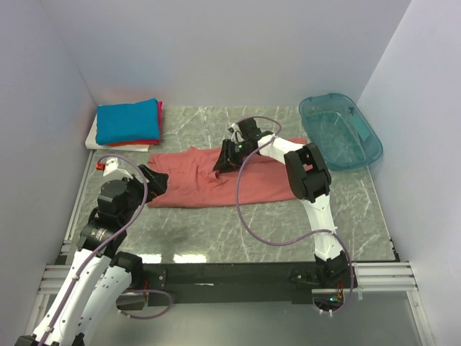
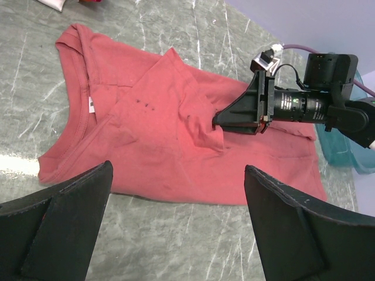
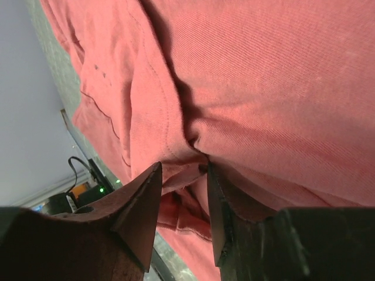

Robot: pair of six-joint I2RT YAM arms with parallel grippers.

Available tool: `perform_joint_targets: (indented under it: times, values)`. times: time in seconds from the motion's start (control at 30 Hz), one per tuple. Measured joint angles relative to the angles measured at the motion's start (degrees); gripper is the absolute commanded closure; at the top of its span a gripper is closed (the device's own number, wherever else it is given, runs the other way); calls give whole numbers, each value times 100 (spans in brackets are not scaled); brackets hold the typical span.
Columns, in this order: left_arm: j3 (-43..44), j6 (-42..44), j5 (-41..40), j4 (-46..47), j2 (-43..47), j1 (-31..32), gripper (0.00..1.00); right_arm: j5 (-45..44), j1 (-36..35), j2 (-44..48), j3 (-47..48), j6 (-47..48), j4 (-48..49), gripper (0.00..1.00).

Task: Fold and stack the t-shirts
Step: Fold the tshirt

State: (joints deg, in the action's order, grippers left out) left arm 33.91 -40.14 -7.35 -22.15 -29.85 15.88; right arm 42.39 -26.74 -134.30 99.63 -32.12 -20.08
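A large salmon-pink t-shirt (image 1: 194,186) lies spread on the marble table, with one part folded over its middle. It also shows in the left wrist view (image 2: 152,152) and fills the right wrist view (image 3: 263,88). My right gripper (image 1: 220,163) is low over the shirt's middle and closing on a bunched fold of it (image 3: 181,167); it also shows in the left wrist view (image 2: 215,122). My left gripper (image 1: 155,180) is open and empty, hovering over the shirt's left end (image 2: 177,170). A stack with a folded bright blue t-shirt (image 1: 128,121) on top of red (image 1: 141,143) and white (image 1: 93,137) ones sits at the back left.
A translucent teal plastic bin (image 1: 340,131) stands at the back right, its corner showing in the left wrist view (image 2: 335,157). White walls close in the table on three sides. A purple cable (image 1: 248,216) loops from the right arm across the table in front of the shirt.
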Motion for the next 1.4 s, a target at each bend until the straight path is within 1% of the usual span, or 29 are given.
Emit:
perform_joint_targets:
  times: [0.13, 0.2, 0.23, 0.27, 0.3, 0.37, 0.47, 0.63, 0.87, 1.17, 1.27, 1.3, 1.37, 1.4]
  values:
    - [0, 0, 0, 0, -2, 0, 1, 94, -9, -55, 0, -61, 35, 57]
    - [0, 0, 0, 0, -2, 0, 1, 118, -9, -59, 0, -85, 50, 62]
    - [0, 0, 0, 0, -2, 0, 1, 122, -9, -59, 0, -92, 52, 68]
    - [0, 0, 0, 0, -4, 0, 1, 125, -11, -61, 0, -90, 57, 72]
    - [0, 0, 0, 0, -4, 0, 1, 136, -11, -61, 0, -103, 61, 79]
    - [0, 0, 0, 0, -4, 0, 0, 155, -11, -61, 0, -107, 70, 84]
    - [0, 0, 0, 0, -4, 0, 1, 160, -11, -61, -2, -61, 68, 89]
    - [0, 0, 0, 0, -20, 0, 1, 68, 20, -42, 0, 98, 4, 90]
    - [0, 0, 0, 0, -31, 0, 1, -208, 63, 168, 15, 437, -216, 91]
    - [-63, 0, 2, 0, -33, 0, 1, -638, 70, 184, 632, 984, -669, 86]
    - [-70, 0, 2, 2, -35, 0, 0, -807, 66, 184, 811, 1222, -793, 82]
    - [-70, 0, 2, 2, -35, 0, 0, -881, 63, 184, 837, 1311, -822, 77]
    - [-70, 0, 2, 2, -35, 0, 0, -1025, 59, 184, 841, 1471, -885, 71]
    - [-70, 0, 2, 2, -35, 0, 1, -1108, 46, 184, 844, 1565, -942, 66]
